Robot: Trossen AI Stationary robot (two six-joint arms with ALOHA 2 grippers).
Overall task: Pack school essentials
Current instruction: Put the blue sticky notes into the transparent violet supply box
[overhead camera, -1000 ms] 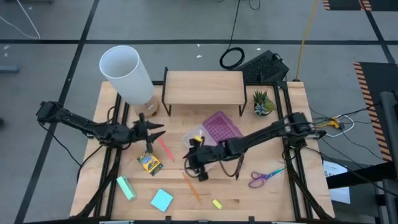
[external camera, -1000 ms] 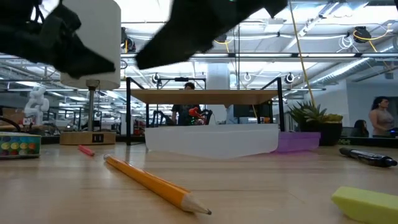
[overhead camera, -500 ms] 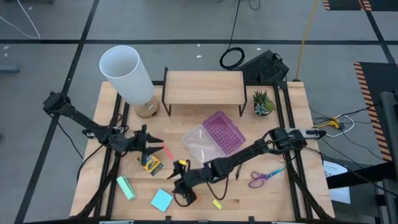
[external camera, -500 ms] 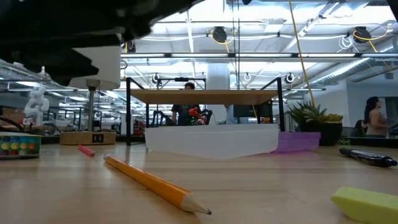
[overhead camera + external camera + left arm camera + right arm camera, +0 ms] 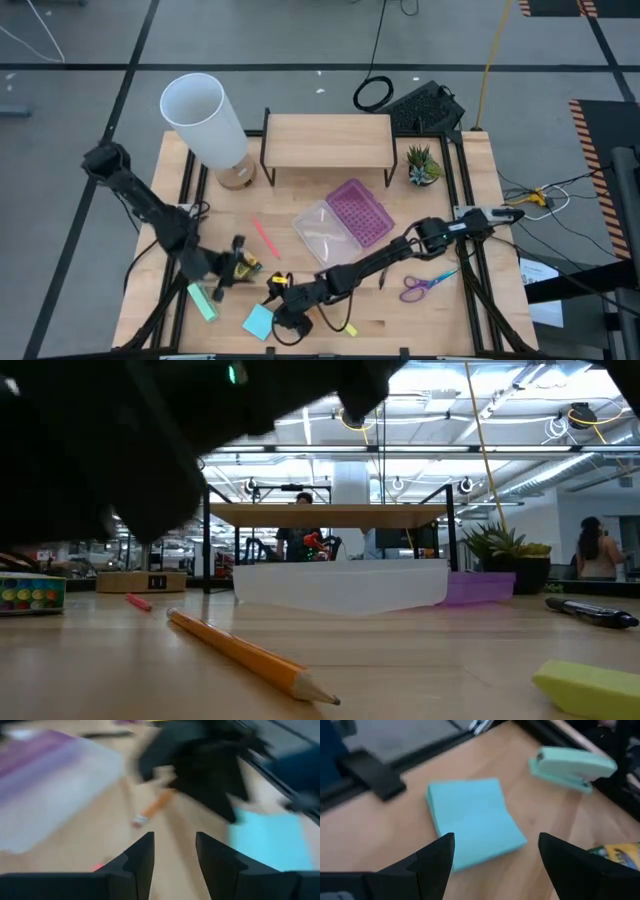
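Two dark arms reach toward the wooden bench's front edge. The right gripper hovers with jaws spread wide and empty, just above the blue square sticky-note pad near the front edge. The left gripper, fingers parted and empty, sits beside the yellow-green crayon box. Judging by this, the pad is being approached; next comes lowering, closing, then carrying it to the clear-lidded purple plastic case mid-bench.
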